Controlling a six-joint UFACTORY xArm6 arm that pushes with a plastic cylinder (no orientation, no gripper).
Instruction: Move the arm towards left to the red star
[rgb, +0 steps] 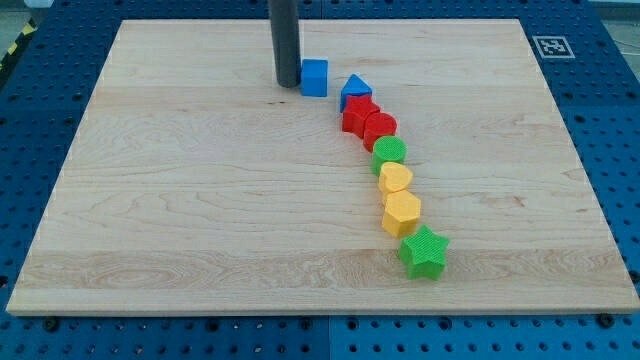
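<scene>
My tip (286, 83) rests on the board near the view's top, just left of a blue cube (314, 77). The red star (357, 115) lies to the right of and below the tip, with a blue triangular block (354, 92) touching it from above and a red round block (380, 129) touching it on the lower right. The tip is about seventy pixels to the upper left of the red star, with the blue cube partly between them.
Below the red blocks a line runs down the view's right: a green round block (390, 153), a yellow heart (395, 179), a yellow hexagon (402, 213), a green star (423, 252). The wooden board (200, 200) sits on a blue perforated table.
</scene>
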